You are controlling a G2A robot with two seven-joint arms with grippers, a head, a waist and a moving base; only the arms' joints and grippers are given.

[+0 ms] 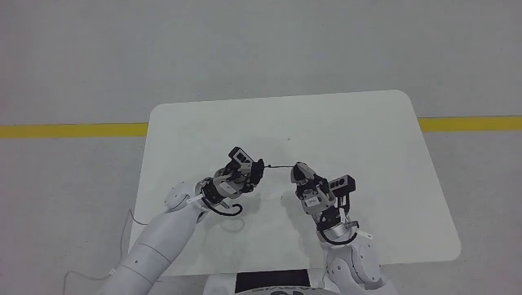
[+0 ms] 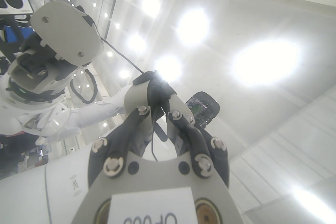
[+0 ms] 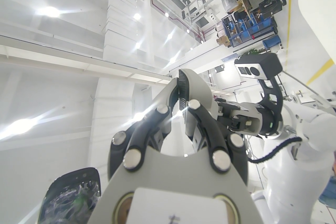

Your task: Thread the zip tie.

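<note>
The zip tie (image 2: 121,55) is stretching as a thin black line over the white surface (image 1: 367,132), between the two grippers. The left gripper (image 2: 155,84) is clamping its jaws on one end, with the strap trailing behind them. The right gripper (image 3: 179,86) is pressing its jaws together at the other end; I cannot tell whether they are pinching the tie.

White table (image 1: 367,132) with broad open surface ahead and to either side. Over its middle, the left gripper (image 1: 256,169) and right gripper (image 1: 295,171) stand close together. A thin zip tie (image 1: 277,166) spans the narrow gap between them, barring passage.
</note>
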